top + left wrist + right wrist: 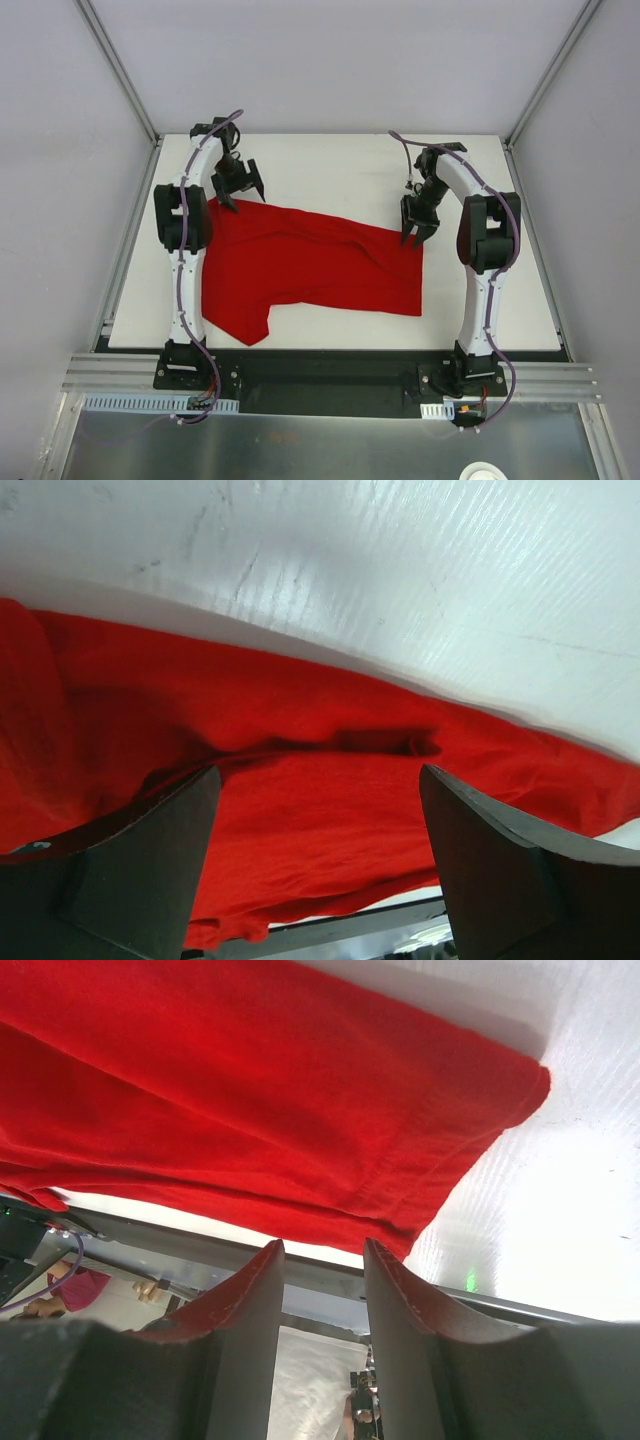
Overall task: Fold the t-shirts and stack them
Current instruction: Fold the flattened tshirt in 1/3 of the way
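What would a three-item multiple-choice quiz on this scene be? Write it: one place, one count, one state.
1. Where is the shirt?
A. on the floor
B. on the table
C. hung from an arm
2. How many shirts show?
A. three
B. two
C. one
3. How do the left jaws stand?
A. open, empty
B. shut on cloth
C. shut, empty
Answers: B, it lies spread on the table; C, only one red cloth shows; A, the left wrist view shows them wide apart with nothing between.
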`<state>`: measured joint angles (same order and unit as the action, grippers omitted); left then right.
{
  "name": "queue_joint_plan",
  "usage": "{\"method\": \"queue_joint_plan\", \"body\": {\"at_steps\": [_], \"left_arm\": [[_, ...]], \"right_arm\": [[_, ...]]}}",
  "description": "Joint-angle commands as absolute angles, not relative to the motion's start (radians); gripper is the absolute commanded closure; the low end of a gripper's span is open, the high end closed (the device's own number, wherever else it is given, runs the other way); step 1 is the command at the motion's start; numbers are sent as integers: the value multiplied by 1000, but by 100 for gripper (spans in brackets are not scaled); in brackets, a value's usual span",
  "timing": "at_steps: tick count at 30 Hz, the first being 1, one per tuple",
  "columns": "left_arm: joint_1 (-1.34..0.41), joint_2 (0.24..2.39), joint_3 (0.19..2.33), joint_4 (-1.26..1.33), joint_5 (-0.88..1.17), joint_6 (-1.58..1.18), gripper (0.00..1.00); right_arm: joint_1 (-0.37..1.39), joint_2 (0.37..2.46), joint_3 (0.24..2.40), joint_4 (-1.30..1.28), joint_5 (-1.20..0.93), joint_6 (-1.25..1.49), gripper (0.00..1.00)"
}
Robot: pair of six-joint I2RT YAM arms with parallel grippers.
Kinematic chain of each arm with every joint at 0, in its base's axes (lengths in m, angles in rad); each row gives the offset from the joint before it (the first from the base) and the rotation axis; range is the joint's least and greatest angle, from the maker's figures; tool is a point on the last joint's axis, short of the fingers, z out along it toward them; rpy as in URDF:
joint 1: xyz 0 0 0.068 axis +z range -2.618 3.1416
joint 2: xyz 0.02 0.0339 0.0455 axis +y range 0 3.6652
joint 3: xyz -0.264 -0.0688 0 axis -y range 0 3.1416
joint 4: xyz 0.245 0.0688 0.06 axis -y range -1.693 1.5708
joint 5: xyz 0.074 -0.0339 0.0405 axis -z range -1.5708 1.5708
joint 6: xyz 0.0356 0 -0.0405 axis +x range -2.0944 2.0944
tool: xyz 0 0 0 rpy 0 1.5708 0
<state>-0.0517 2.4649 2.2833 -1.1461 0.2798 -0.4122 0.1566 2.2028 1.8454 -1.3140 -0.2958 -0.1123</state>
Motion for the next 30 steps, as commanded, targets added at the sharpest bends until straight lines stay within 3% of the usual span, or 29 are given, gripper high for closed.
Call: {"method": "queue_joint_plan", "body": {"at_steps": [1, 7, 10, 12, 16, 23, 25, 26, 30], "left_arm": [[-72, 2413, 2261, -1178, 302, -376, 19], [-89, 2355, 2172, -1192, 287, -345, 37], [-94, 2294, 2125, -1195, 244, -333, 64], [-95, 2273, 2096, -1196, 217, -327, 88], [-95, 2247, 2075, -1209, 181, -319, 100], [-97, 2183, 2091, -1212, 138, -313, 98], [-97, 2183, 2091, -1215, 108, -301, 61], [-95, 2189, 2083, -1213, 91, -298, 50], [-95, 2230, 2085, -1215, 55, -288, 44]], "right_arm": [[158, 2192, 1870, -1443, -307, -106, 59], [160, 2200, 1870, -1445, -313, -107, 59], [160, 2198, 1868, -1445, -316, -110, 59], [160, 2198, 1868, -1445, -319, -109, 59], [160, 2201, 1868, -1443, -327, -112, 59], [160, 2203, 1865, -1443, -336, -115, 59], [160, 2204, 1865, -1442, -339, -115, 59], [160, 2204, 1867, -1442, -342, -115, 59], [160, 2204, 1865, -1440, -347, -118, 59]]}}
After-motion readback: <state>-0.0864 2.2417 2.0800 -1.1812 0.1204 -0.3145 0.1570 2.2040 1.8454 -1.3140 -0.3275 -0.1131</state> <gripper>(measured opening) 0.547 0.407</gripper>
